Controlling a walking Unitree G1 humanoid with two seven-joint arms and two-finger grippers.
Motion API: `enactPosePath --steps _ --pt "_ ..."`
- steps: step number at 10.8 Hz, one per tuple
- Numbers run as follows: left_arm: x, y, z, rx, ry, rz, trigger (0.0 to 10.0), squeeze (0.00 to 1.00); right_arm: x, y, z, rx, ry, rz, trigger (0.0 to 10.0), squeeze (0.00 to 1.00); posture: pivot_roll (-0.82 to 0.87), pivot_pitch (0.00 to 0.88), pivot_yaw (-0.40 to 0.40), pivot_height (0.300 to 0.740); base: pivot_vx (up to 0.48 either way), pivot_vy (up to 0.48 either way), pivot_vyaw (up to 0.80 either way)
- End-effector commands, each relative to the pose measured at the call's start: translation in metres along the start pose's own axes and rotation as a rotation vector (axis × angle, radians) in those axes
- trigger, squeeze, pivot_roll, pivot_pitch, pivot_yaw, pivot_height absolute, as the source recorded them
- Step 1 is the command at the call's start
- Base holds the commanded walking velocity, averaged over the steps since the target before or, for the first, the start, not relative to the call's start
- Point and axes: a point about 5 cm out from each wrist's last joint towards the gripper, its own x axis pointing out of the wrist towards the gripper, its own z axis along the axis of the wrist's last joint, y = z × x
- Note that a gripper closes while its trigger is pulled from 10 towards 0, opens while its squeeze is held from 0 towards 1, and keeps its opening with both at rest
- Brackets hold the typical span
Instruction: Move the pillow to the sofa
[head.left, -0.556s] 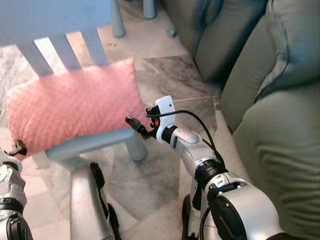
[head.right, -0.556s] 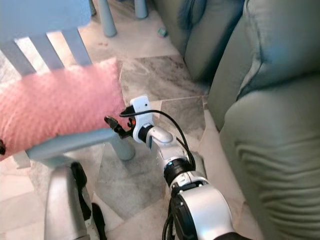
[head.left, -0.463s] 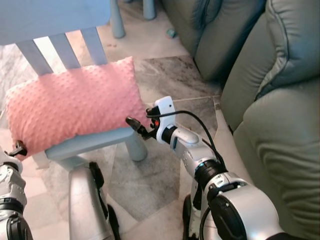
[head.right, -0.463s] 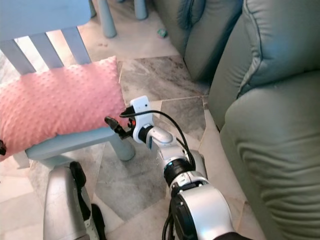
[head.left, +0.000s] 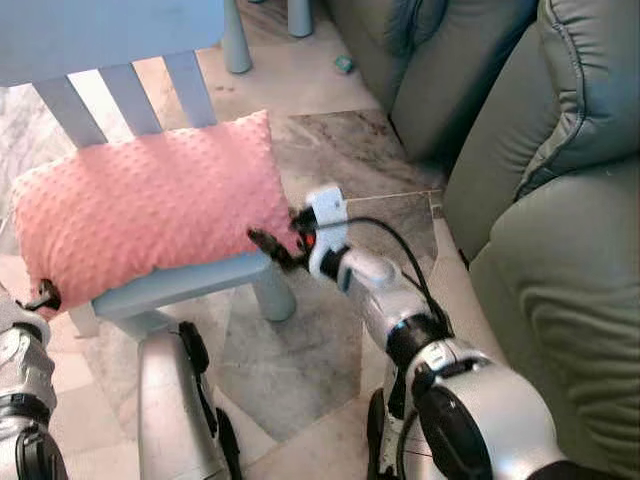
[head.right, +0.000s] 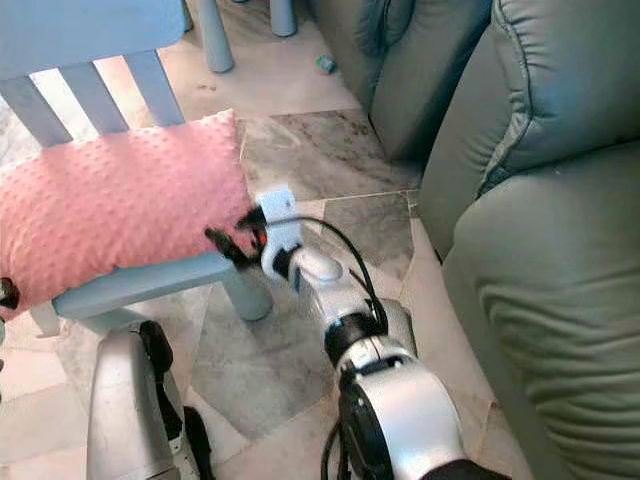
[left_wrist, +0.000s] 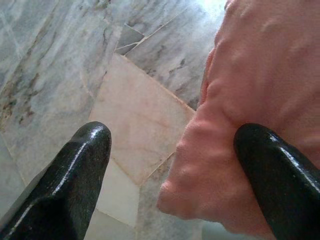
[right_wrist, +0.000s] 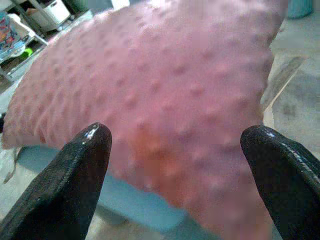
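Pink pillow (head.left: 145, 215) lies on the seat of the blue chair (head.left: 180, 285), not on the sofa (head.left: 520, 150) to the right. Right tool (head.left: 268, 243) at the pillow's right end, fingers spread, gripping nothing. Left tool (left_wrist: 172, 195) at the left corner, fingers apart, one finger (left_wrist: 280, 180) touching the fabric, corner between them.

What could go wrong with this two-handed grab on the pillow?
1. The left gripper is open at the very corner of the pillow, so a thin pinch there may slip.
2. The right gripper sits low by the edge of the chair seat; closing may catch the seat instead.
3. The pillow overhangs the seat, so an uneven pull could tip it onto the floor, short of the sofa.
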Motion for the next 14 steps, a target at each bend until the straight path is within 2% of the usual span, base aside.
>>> enactPosePath --steps 1,2,3,4,5,6,7,8,9,10,11,12,13,14 --pt "-0.001 0.003 -0.008 0.016 0.038 -0.003 10.0 0.0 0.005 0.01 -0.004 0.03 0.012 0.01 10.0 0.0 -0.06 0.388 -0.004 0.43 0.0 0.0 0.0" --pt "0.001 -0.012 -0.003 0.001 0.031 -0.06 10.0 0.0 0.008 0.012 0.0 0.023 -0.001 -0.007 10.0 0.0 -0.06 0.394 -0.004 0.43 0.0 0.0 0.0" --pt "0.002 -0.02 0.005 0.007 0.0 -0.088 10.0 0.0 0.009 0.012 0.004 0.027 -0.021 -0.015 10.0 0.0 -0.06 0.394 -0.005 0.43 0.0 0.0 0.0" --pt "0.004 -0.03 0.013 -0.031 -0.017 -0.123 10.0 0.0 0.008 0.008 0.005 0.036 -0.019 -0.055 10.0 0.0 -0.06 0.394 -0.005 0.43 0.0 0.0 0.0" --pt "0.004 -0.037 0.012 -0.114 0.009 -0.164 10.0 0.0 0.007 0.005 0.0 0.068 0.003 -0.083 10.0 0.0 -0.06 0.395 -0.005 0.43 0.0 0.0 0.0" --pt "0.002 -0.052 0.005 -0.275 0.075 -0.267 10.0 0.0 0.007 0.01 -0.008 0.116 0.036 -0.068 10.0 0.0 -0.06 0.396 -0.004 0.43 0.0 0.0 0.0" --pt "0.0 -0.06 0.001 -0.309 0.109 -0.325 10.0 0.0 0.008 0.013 -0.009 0.123 0.039 -0.054 10.0 0.0 -0.06 0.395 -0.003 0.43 0.0 0.0 0.0" --pt "-0.001 -0.065 0.003 -0.132 0.086 -0.359 10.0 0.0 0.01 0.015 -0.004 0.107 0.016 -0.021 10.0 0.0 -0.06 0.394 0.002 0.43 0.0 0.0 0.0" --pt "0.0 -0.057 0.005 -0.008 0.061 -0.328 10.0 0.0 0.008 0.009 0.002 0.103 -0.002 -0.023 10.0 0.0 -0.05 0.387 0.008 0.43 0.0 0.0 0.0" --pt "0.001 -0.044 0.008 0.018 0.029 -0.317 10.0 0.0 0.005 0.003 0.005 0.118 -0.022 -0.016 10.0 0.0 -0.05 0.382 0.007 0.43 0.0 0.0 0.0" --pt "-0.001 -0.017 0.007 0.012 0.011 -0.254 10.0 0.0 -0.001 -0.004 0.005 0.124 -0.045 0.004 10.0 0.0 -0.05 0.374 0.007 0.43 0.0 0.0 0.0" --pt "-0.003 0.002 0.004 0.026 0.014 -0.199 10.0 0.0 -0.005 -0.007 0.004 0.126 -0.054 0.022 10.0 0.0 -0.06 0.361 0.011 0.43 0.0 0.0 0.0" --pt "-0.011 0.03 0.01 0.105 -0.024 -0.104 10.0 0.0 -0.01 -0.011 0.006 0.109 -0.072 0.053 10.0 0.0 -0.06 0.348 0.018 0.43 0.0 0.0 0.0" --pt "-0.016 0.038 0.017 0.112 -0.066 -0.075 10.0 0.0 -0.012 -0.013 0.006 0.112 -0.078 0.061 10.0 0.0 -0.05 0.343 0.021 0.43 0.0 0.0 0.0"
